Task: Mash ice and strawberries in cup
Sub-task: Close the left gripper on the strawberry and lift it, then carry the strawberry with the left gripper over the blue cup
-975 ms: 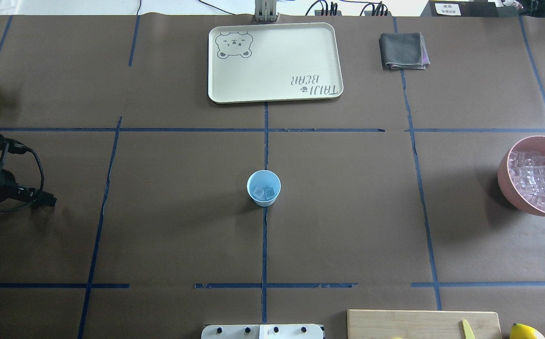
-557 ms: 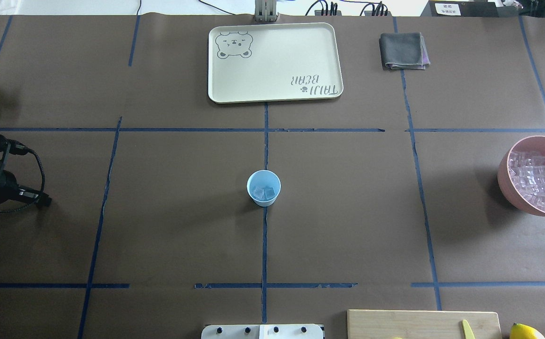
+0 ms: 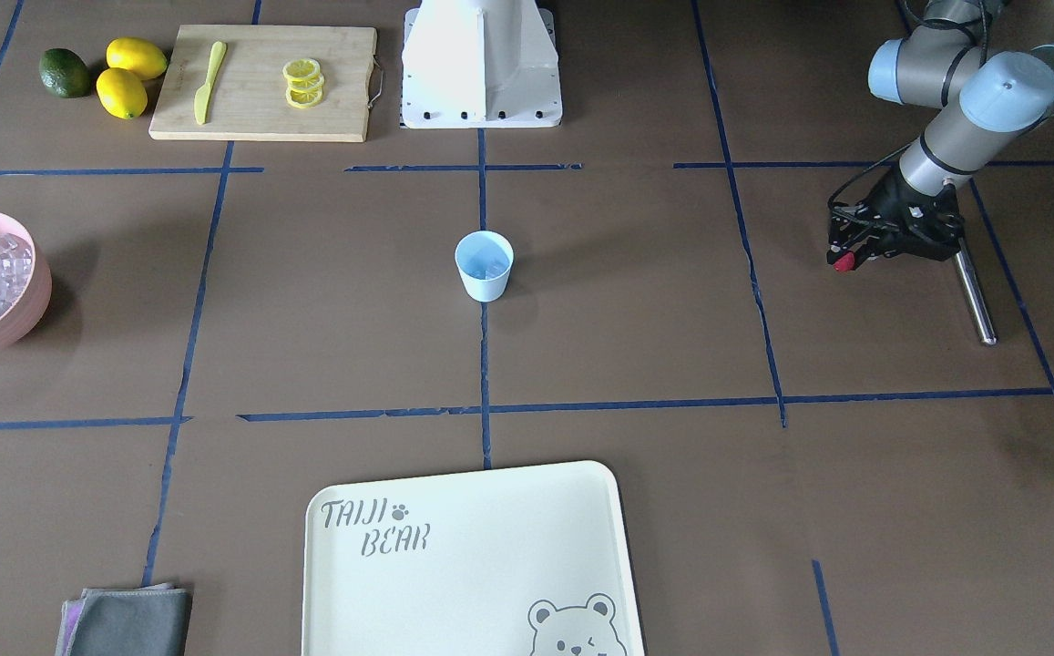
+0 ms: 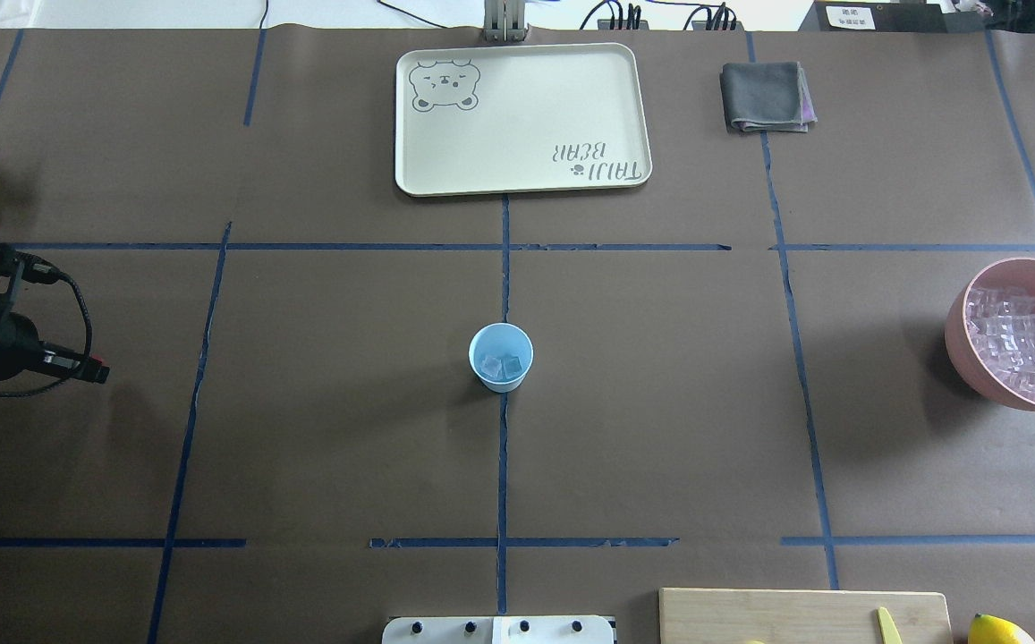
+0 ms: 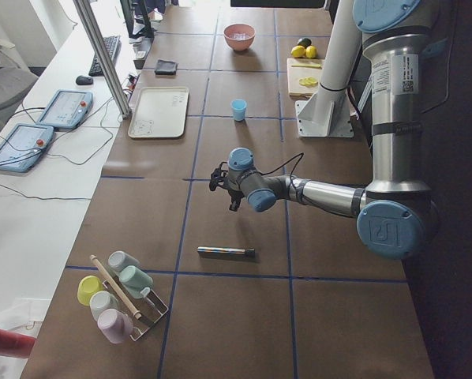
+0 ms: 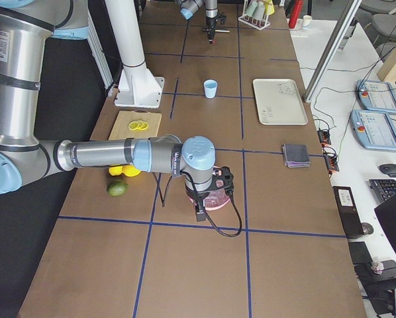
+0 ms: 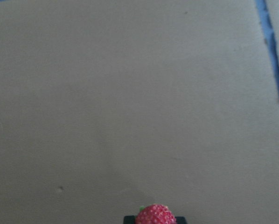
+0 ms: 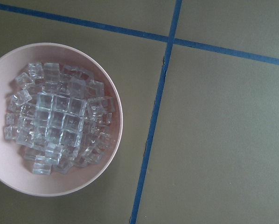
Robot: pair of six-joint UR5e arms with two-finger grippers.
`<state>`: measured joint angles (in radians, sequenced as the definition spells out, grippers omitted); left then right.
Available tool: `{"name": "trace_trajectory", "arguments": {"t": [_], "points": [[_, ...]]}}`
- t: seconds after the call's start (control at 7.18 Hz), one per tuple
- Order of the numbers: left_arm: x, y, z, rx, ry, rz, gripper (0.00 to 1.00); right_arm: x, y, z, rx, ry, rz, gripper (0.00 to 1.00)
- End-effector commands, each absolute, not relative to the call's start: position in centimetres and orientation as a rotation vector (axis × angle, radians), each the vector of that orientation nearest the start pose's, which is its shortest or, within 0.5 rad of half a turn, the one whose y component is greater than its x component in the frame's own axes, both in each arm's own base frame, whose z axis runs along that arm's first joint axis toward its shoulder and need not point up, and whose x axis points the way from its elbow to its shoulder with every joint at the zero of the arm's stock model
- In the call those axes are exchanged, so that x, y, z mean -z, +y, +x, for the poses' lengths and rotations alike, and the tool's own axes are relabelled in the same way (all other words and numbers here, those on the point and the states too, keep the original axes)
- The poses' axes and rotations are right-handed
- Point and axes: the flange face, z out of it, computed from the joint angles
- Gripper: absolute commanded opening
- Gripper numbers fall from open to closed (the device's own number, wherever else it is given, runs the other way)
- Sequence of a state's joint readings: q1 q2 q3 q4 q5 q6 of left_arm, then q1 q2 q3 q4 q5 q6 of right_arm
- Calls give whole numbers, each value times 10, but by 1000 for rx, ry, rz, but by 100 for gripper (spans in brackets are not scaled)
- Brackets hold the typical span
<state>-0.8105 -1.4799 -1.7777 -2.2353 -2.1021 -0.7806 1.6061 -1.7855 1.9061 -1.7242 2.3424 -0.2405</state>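
Observation:
The light-blue cup [image 4: 501, 356] stands at the table's middle with two ice cubes [image 4: 499, 365] inside; it also shows in the front view as the cup [image 3: 484, 264]. Far to the cup's left in the overhead view, my left gripper [image 4: 97, 368] hangs over bare table, shut on a small red strawberry [image 3: 844, 262]. That strawberry [image 7: 155, 214] peeks in at the bottom edge of the left wrist view. My right gripper [image 6: 201, 211] shows only in the exterior right view, over the pink bowl, and I cannot tell whether it is open or shut.
A pink bowl [image 4: 957, 335] full of ice sits at the right edge. A metal rod [image 3: 973, 292] lies near the left arm. A cream tray [image 4: 521, 183] and grey cloth [image 4: 766, 97] are at the far side. A cutting board [image 3: 262, 114], lemons [image 3: 126, 77] and a cup rack [image 5: 118, 296] are also here.
My left gripper drew back slightly, then shifted right and a little farther away; the red berry now shows at its tip. The cup and ice have not moved.

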Motion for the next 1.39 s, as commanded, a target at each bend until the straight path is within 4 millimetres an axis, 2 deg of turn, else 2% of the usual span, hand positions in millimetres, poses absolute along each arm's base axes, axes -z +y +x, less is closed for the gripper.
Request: {"name": "trace_trajectory", "arguments": {"t": [0.0,0.14,0.28,0.42,0.56,0.7,0.84,0.97,1.11,1.25], "points": [[-461,-425,288,-181,891,199,0,-605,-393,78,181,-769,77,99],[-420,-433,297,-161,881,178,0,-605,-394,78,181,-770,75,99],[-363,-452,319,-86,891,141,1,-605,-394,78,181,-770,75,99],[-308,-459,350,-40,883,88,1,-604,-394,78,182,-769,77,99],[-259,-448,393,-7,840,63,1,-606,-394,78,181,-770,74,99],[-214,-429,445,41,831,61,1,-605,-394,78,181,-770,75,99],[-175,-442,482,105,853,40,1,-604,-395,78,182,-769,77,99],[-140,-442,516,116,871,19,1,-604,-395,78,182,-769,77,99],[-127,-435,539,132,863,45,1,-604,-395,78,182,-769,77,99],[-118,-420,556,127,864,44,1,-606,-394,78,181,-770,74,99]]}}
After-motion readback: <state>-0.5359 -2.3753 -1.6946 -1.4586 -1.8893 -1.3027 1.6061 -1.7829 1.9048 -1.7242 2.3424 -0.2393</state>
